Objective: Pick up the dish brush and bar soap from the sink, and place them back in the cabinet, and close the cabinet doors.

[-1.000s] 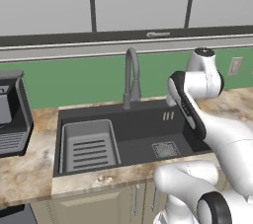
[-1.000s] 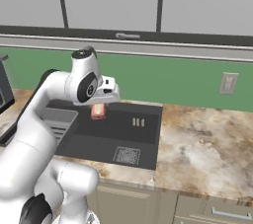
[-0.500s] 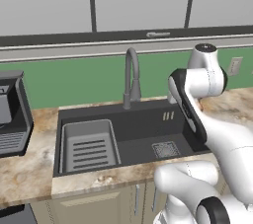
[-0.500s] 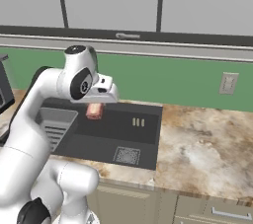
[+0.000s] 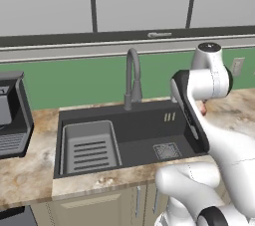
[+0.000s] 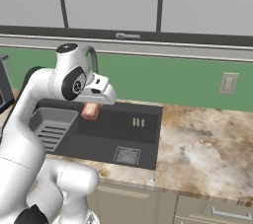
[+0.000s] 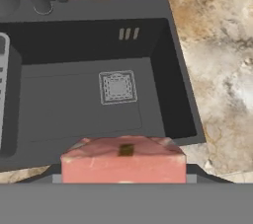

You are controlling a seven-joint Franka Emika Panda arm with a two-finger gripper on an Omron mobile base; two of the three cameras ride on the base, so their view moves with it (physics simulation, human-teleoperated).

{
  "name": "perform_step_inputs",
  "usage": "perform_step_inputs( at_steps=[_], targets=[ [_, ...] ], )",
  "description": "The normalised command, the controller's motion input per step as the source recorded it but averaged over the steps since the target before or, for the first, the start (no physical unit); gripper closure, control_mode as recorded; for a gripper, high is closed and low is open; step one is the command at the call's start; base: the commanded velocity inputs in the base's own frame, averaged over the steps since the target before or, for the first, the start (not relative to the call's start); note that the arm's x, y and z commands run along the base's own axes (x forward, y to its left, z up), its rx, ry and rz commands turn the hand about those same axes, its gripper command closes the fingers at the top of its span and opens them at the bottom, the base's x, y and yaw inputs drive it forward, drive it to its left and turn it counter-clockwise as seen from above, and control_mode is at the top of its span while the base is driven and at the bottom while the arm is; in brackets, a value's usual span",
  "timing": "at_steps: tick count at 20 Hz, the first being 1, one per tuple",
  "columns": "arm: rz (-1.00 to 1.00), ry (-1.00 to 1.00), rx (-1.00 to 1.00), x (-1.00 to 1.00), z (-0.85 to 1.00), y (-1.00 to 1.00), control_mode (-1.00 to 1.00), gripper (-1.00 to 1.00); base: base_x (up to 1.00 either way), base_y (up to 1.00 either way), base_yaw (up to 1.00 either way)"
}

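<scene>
The bar soap (image 7: 123, 163) is out of the sink (image 5: 144, 143): it sits clamped in the end effector (image 6: 91, 111), a pinkish block pressed between the jaws, which stand fairly wide around it and are otherwise hidden behind it. It hangs in the air on the near side of the basin, by the sink's front edge as the hand view looks down on it. So the first pick looks done, and the carry to the cabinet is judged to be the step in hand. The dish brush cannot be made out in the basin, where the square drain grate (image 7: 117, 87), the ribbed tray insert (image 5: 89, 145) at the left end and the gooseneck faucet (image 5: 131, 78) at the back edge are plain. Whether the brush is already stored cannot be told. Placing the soap and closing the doors remain.

The arm is folded, elbow low on the near side, forearm rising forward to the wrist, which tilts the end effector down and toward the sink.
</scene>
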Motion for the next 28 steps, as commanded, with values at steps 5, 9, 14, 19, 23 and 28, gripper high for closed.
perform_step_inputs(
  at_steps=[5, 9, 14, 19, 23, 28],
  targets=[
    [-0.09, -0.07, 0.01, -0.16, 0.07, 0.00, -1.00, 1.00, 0.00, 0.00, 0.00],
    [0.00, -0.07, 0.00, -0.08, 0.08, 0.00, -1.00, 1.00, 0.00, 0.00, 0.00],
    [0.00, -0.04, 0.01, -0.09, 0.21, 0.00, -1.00, 1.00, 0.00, 0.00, 0.00],
    [0.00, -0.03, 0.00, -0.06, 0.24, 0.00, -1.00, 1.00, 0.00, 0.00, 0.00],
    [0.00, -0.01, 0.00, -0.16, 0.28, 0.00, -1.00, 1.00, 0.00, 0.00, 0.00],
    [0.00, 0.00, 0.00, -0.21, 0.23, 0.00, -1.00, 1.00, 0.00, 0.00, 0.00]
  ],
)
